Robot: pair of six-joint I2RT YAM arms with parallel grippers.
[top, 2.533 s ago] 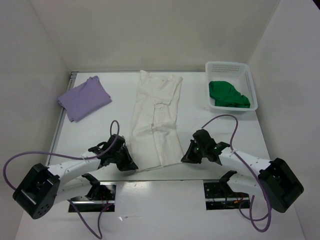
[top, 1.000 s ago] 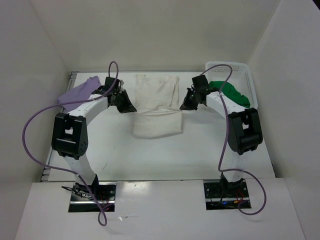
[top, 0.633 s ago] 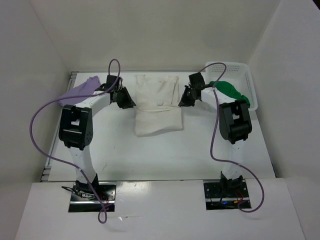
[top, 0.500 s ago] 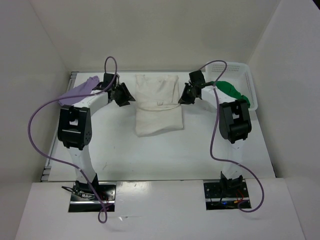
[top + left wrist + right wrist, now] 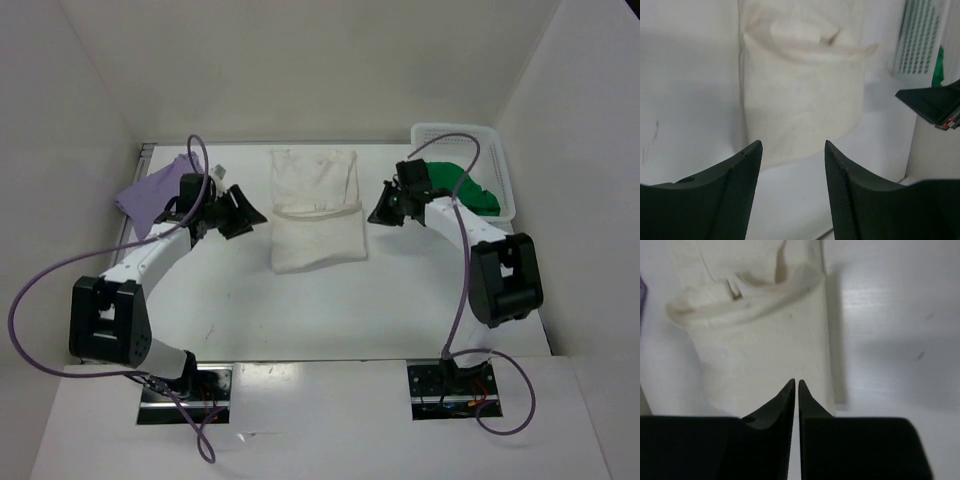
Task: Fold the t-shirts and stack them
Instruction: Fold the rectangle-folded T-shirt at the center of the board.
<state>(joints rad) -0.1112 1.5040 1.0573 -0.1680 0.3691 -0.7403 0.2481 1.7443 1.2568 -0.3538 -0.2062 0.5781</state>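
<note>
Folded white cloth t-shirt [image 5: 315,215] at mid-table [image 5: 400,300], long axis running near to far, flanked by the left tool [image 5: 243,212] and right tool [image 5: 383,210], both about equally near. Left tool apart and empty, right tool almost together, on nothing.

A white perforated basket [image 5: 503,175] sits at the table's [image 5: 400,300] far right corner.

White t-shirt [image 5: 314,208] is lying flat, folded over itself, left of the basket [image 5: 480,128]; lavender t-shirt [image 5: 145,195] is sitting folded farther left; green t-shirt [image 5: 482,197] is bunching up inside the basket.
</note>
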